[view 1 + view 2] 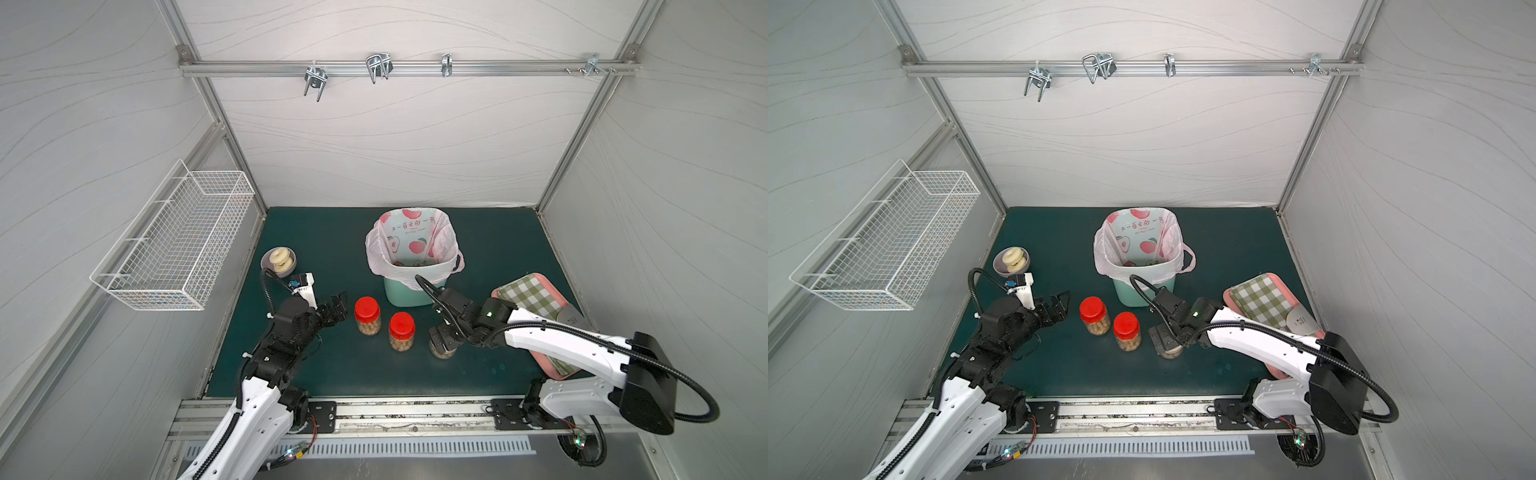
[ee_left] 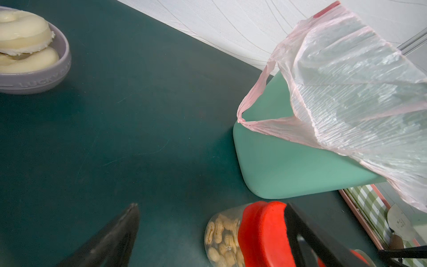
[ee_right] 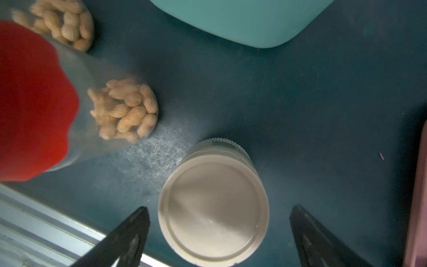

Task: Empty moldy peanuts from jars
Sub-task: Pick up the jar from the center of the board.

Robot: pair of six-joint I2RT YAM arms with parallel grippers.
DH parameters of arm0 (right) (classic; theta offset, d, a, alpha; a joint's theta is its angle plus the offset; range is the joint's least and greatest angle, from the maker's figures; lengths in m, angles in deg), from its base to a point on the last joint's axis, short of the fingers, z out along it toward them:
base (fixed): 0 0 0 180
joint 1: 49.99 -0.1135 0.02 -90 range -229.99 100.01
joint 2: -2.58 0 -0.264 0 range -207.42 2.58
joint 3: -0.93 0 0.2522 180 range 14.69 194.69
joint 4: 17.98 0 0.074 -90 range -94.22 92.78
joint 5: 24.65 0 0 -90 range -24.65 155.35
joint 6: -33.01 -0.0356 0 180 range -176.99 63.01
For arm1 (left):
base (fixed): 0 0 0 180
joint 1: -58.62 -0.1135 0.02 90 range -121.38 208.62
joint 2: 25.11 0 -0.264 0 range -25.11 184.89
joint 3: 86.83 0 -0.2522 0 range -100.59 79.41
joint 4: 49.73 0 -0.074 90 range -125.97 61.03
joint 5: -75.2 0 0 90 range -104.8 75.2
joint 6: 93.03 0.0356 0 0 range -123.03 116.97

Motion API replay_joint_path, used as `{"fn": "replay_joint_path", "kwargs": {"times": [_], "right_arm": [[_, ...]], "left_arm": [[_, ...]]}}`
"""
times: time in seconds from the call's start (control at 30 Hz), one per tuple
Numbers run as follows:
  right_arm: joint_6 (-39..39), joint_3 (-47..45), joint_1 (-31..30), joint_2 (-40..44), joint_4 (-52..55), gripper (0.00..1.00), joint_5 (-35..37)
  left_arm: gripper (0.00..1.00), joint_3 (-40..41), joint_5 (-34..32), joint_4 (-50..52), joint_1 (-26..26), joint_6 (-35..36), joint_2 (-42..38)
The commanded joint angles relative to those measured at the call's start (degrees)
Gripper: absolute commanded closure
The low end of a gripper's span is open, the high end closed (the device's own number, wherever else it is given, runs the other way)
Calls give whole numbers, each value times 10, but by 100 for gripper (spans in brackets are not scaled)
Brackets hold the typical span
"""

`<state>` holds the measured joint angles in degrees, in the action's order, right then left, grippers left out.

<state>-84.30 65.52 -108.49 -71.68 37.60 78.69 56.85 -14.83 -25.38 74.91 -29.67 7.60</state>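
Two tall clear jars with red lids (image 1: 367, 316) (image 1: 401, 331) stand side by side mid-mat in both top views, each holding peanuts (image 2: 221, 238). My left gripper (image 1: 338, 307) is open just left of the left-hand jar (image 2: 261, 231), not touching it. The squat jar (image 1: 442, 352) sits to the right, mostly hidden under my right gripper (image 1: 442, 337). In the right wrist view its beige lid (image 3: 213, 208) lies between the spread fingers of the open right gripper (image 3: 219, 208), which hovers over it with gaps on both sides. The nearer red-lid jar's peanuts (image 3: 129, 111) show beside it.
A mint-green bin (image 1: 409, 293) lined with a pink fruit-print bag (image 1: 415, 245) stands behind the jars. A lilac bowl (image 1: 287, 270) with two ring pastries is at the back left. A pink tray (image 1: 536, 297) with a checked cloth lies under the right arm. A wire basket (image 1: 174, 245) hangs on the left wall.
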Motion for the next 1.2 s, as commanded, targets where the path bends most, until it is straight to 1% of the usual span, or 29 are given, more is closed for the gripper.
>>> {"fn": "replay_joint_path", "kwargs": {"times": [0.0, 0.2, 0.43, 0.63, 0.7, 0.77, 0.87, 0.93, 1.17], "right_arm": [[-24, -9, -3, -11, -10, 4, 20], [-31, -21, -4, -31, -30, 4, 18], [-36, -31, -3, -42, -42, 12, 19], [-36, -31, -4, -41, -43, 11, 22], [-36, -32, -4, -40, -43, 14, 24], [-36, -31, -4, -40, -41, 15, 25], [-38, -30, -4, -35, -32, 5, 23], [-38, -29, -5, -29, -27, 2, 23], [-38, -27, -11, -22, -16, 1, 24]], "left_arm": [[2, -12, -6, -14, 1, -6, 1], [3, -13, -5, -14, 1, -5, 2], [3, -12, -4, -15, 1, -5, 2], [4, -14, -3, -15, 1, -4, 4], [4, -13, -3, -16, 1, -4, 5], [4, -13, -2, -16, 1, -4, 4], [4, -13, 0, -17, 1, -4, 3], [4, -13, 0, -18, 1, -3, 3], [4, -13, 1, -18, 1, -3, 6]]}}
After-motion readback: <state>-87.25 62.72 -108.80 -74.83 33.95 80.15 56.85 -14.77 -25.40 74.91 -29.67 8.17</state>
